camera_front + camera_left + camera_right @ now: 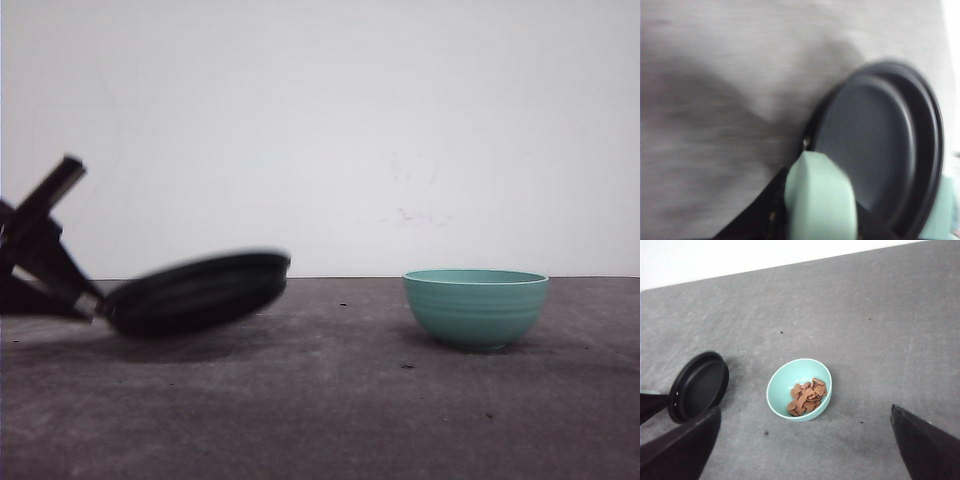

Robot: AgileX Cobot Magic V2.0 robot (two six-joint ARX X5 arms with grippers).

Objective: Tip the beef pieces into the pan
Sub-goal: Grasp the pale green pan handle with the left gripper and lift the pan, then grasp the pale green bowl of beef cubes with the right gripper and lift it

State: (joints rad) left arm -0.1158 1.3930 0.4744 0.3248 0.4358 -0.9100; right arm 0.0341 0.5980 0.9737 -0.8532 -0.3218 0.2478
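The left end effector (815, 220) grips the pan (195, 290) by its mint handle (820, 200), tilted above the desk (330, 400) left of the teal bowl (799, 389) holding the beef pieces (806, 396); the right end effector (805, 450) hovers wide; level the pan before pouring.

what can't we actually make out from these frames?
- Left gripper fingers: in the left wrist view the pan handle covers them, so the grip is not visible; motion blur too.
- Left gripper in the front view: cut off by the left edge, beside the blurred, tilted pan.
- Beef pieces: in the front view the bowl wall hides them.
- Right gripper: the finger bases run off the frame edge in the right wrist view.
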